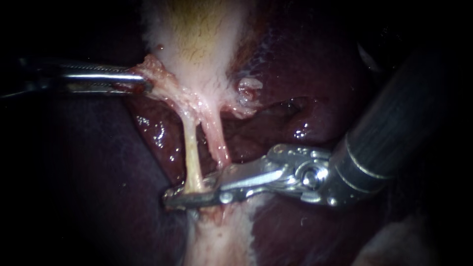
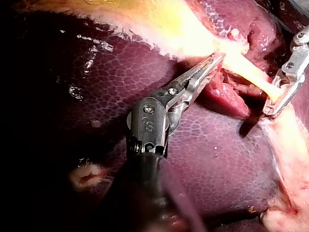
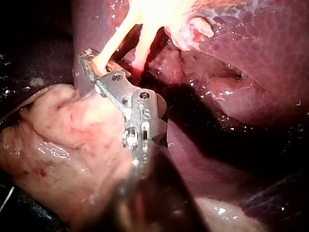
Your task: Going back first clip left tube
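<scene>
Two pale tubes run down from the gallbladder (image 1: 197, 39). The left tube (image 1: 191, 152) is yellowish; the right tube (image 1: 216, 138) is pinker and sits close beside it. My right instrument (image 1: 189, 193) comes in from the right, its jaws closed on the lower end of the left tube. The wrist views show the same: the left tube (image 2: 251, 72) (image 3: 116, 38) runs into the slot of my right instrument (image 2: 276, 96) (image 3: 94, 60). I can make out no clip. My left instrument (image 1: 140, 81) (image 2: 217, 59) is shut on the pale tissue at the gallbladder's neck, holding it to the left.
Dark red liver (image 1: 305, 74) surrounds the tubes on both sides. A small pale raw patch (image 1: 249, 88) lies on it right of the gallbladder's neck. Pale fatty tissue (image 1: 221, 241) spreads below the right instrument's jaws, and its thick shaft (image 1: 394, 128) crosses the right side.
</scene>
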Controlling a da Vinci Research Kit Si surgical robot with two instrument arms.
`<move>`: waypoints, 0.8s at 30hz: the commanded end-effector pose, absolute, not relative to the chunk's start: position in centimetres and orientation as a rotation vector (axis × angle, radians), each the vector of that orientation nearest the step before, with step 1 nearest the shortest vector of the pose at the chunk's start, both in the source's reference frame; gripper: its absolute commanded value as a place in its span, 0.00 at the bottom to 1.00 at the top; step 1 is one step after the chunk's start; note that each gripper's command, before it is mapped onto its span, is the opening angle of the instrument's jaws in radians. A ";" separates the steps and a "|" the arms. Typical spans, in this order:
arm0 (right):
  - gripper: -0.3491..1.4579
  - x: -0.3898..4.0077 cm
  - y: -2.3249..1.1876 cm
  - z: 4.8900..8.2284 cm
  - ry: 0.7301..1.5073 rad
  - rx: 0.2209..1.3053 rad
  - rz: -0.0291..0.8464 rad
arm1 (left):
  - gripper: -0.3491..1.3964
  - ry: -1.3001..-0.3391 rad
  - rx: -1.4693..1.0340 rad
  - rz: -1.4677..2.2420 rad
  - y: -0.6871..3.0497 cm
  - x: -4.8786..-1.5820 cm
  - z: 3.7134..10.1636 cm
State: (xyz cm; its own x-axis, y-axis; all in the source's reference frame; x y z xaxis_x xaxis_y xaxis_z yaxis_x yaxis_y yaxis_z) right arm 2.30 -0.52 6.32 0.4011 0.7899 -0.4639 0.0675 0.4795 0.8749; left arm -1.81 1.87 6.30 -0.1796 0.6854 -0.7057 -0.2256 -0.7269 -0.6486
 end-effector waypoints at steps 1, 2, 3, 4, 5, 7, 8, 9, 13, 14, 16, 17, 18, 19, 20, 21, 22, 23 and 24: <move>0.00 2.30 -0.52 6.32 1.075 0.982 0.565 | 0.00 -0.540 -1.487 1.959 1.87 -1.81 6.29; 0.00 2.30 -0.52 6.32 1.075 0.982 0.565 | 0.00 -0.540 -1.487 1.959 1.87 -1.81 6.29; 0.00 2.30 -0.52 6.32 1.075 0.982 0.565 | 0.00 -0.540 -1.487 1.959 1.87 -1.81 6.29; 0.00 2.30 -0.52 6.32 1.067 0.988 0.574 | 0.00 -0.540 -1.487 1.959 1.87 -1.81 6.29; 0.01 2.30 -0.52 6.33 1.070 0.989 0.575 | 0.00 -0.540 -1.487 1.959 1.87 -1.81 6.29; 0.17 2.31 -0.52 6.33 1.073 0.993 0.581 | 0.00 -0.537 -1.490 1.963 1.87 -1.81 6.29; 0.27 2.32 -0.51 6.34 1.087 0.984 0.568 | 0.00 -0.537 -1.490 1.963 1.87 -1.81 6.29; 0.32 2.34 -0.51 6.35 1.092 0.985 0.570 | 0.00 -0.537 -1.490 1.963 1.87 -1.81 6.29; 0.41 2.38 -0.51 6.37 1.112 0.984 0.569 | 0.00 -0.537 -1.490 1.963 1.87 -1.81 6.29; 0.41 2.39 -0.52 6.38 1.115 0.980 0.564 | 0.00 -0.537 -1.490 1.963 1.87 -1.81 6.29; 0.42 2.40 -0.54 6.41 1.115 0.979 0.563 | 0.00 -0.536 -1.490 1.963 1.87 -1.81 6.29; 0.43 2.40 -0.54 6.42 1.118 0.971 0.559 | 0.00 -0.536 -1.490 1.963 1.87 -1.81 6.29; 0.43 2.41 -0.55 6.45 1.121 0.961 0.558 | 0.00 -0.536 -1.490 1.963 1.87 -1.81 6.29; 0.44 2.41 -0.55 6.47 1.127 0.946 0.555 | 0.00 -0.536 -1.490 1.963 1.87 -1.81 6.29; 0.45 2.42 -0.55 6.50 1.134 0.927 0.554 | 0.00 -0.536 -1.490 1.963 1.87 -1.81 6.29; 0.46 2.43 -0.55 6.54 1.149 0.890 0.554 | 0.00 -0.536 -1.490 1.963 1.87 -1.81 6.29; 0.47 2.45 -0.53 6.58 1.155 0.865 0.559 | 0.00 -0.536 -1.490 1.963 1.87 -1.81 6.29; 0.47 2.45 -0.52 6.61 1.166 0.829 0.557 | 0.00 -0.536 -1.490 1.963 1.87 -1.81 6.29; 0.47 2.45 -0.49 6.66 1.176 0.785 0.563 | 0.00 -0.536 -1.490 1.963 1.87 -1.81 6.29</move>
